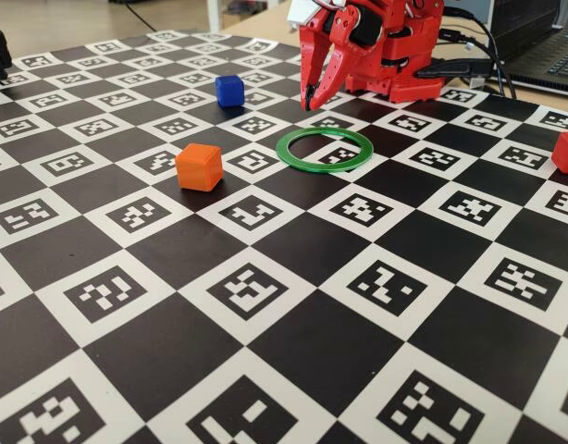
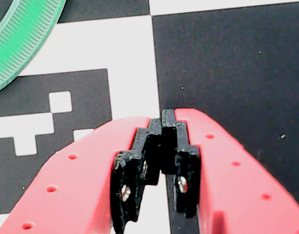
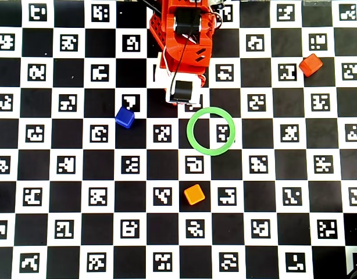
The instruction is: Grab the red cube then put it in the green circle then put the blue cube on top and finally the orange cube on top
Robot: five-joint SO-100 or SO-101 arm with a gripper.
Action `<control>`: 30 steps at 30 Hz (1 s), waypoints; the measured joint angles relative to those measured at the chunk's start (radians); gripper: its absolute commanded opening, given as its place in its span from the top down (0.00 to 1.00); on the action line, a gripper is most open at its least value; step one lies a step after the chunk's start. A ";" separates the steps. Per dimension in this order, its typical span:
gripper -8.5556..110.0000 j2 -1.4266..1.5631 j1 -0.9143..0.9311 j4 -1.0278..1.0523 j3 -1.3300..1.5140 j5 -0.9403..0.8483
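While the checkered worktop (image 3: 50,174) carries every piece, the red arm (image 3: 181,35) sits folded at its far edge, its tool (image 1: 311,100) empty with jaws pressed together. Near the worktop's centre lies the green circle (image 3: 211,131), nothing inside. Orange cube (image 3: 194,194) rests nearer the front edge, blue cube (image 3: 125,117) toward the overhead view's left, red cube (image 3: 311,64) toward the far right corner.
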 measured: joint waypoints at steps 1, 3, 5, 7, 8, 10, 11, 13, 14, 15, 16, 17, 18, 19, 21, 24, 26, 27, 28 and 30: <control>0.98 0.000 0.000 0.000 0.000 0.000; 0.98 0.000 0.000 0.000 0.000 0.000; 0.98 0.000 0.000 0.000 0.000 0.000; 0.98 0.000 0.000 0.000 0.000 0.000; 0.98 0.000 0.000 0.000 0.000 0.000; 0.98 0.000 0.000 0.000 0.000 0.000; 0.98 0.000 0.000 0.000 0.000 0.000; 0.98 0.000 0.000 0.000 0.000 0.000; 0.98 0.000 0.000 0.000 0.000 0.000; 0.98 0.000 0.000 0.000 0.000 0.000; 0.98 0.000 0.000 0.000 0.000 0.000; 0.98 0.000 0.000 0.000 0.000 0.000; 0.98 0.000 0.000 0.000 0.000 0.000; 0.98 0.000 0.000 0.000 0.000 0.000; 0.98 0.000 0.000 0.000 0.000 0.000; 0.98 0.000 -0.015 0.000 0.000 0.000; 0.98 0.000 -0.035 0.000 0.000 -0.006; 0.98 0.000 -0.035 0.000 0.000 -0.002; 0.98 0.000 -0.035 0.000 0.000 0.008; 0.98 0.000 -0.035 0.000 0.000 0.021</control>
